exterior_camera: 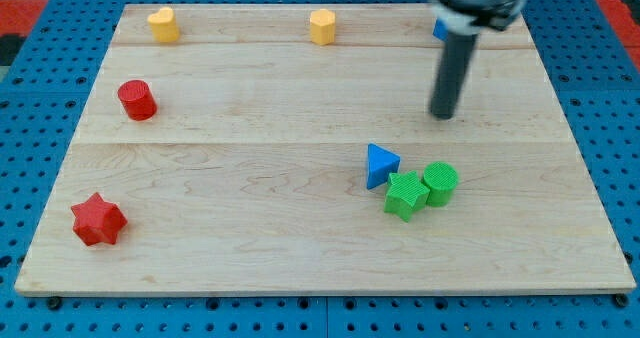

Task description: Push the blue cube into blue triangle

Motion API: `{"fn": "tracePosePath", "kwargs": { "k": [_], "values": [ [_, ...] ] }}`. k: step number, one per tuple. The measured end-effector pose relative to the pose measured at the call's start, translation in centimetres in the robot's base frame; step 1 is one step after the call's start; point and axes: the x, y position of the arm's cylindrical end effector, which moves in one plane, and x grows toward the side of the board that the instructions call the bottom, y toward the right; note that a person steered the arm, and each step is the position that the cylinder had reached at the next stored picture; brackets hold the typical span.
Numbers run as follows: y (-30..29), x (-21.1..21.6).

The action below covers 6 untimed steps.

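The blue triangle (380, 165) lies right of the board's middle. The blue cube (439, 29) shows only as a small blue corner at the view's top right, mostly hidden behind my rod. My tip (443, 115) is moving just over the board below the cube and above and to the right of the blue triangle, apart from both.
A green star-like block (406, 195) and a green cylinder (440, 183) sit touching, just right of the triangle. A red cylinder (137, 100) and a red star (97, 220) are at the left. A yellow heart-like block (164, 24) and a yellow hexagonal block (322, 26) lie along the top edge.
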Motion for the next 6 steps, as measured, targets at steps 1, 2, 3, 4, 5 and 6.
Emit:
{"fn": "tracePosePath", "kwargs": {
  "k": [1,2,3,4,5,6],
  "values": [
    [6.5,-6.2],
    [7.4,-13.7],
    [3.5,-17.6],
    [-2.8,-14.4],
    [-5.8,-7.0],
    [-8.3,-3.0]
  ]
}}
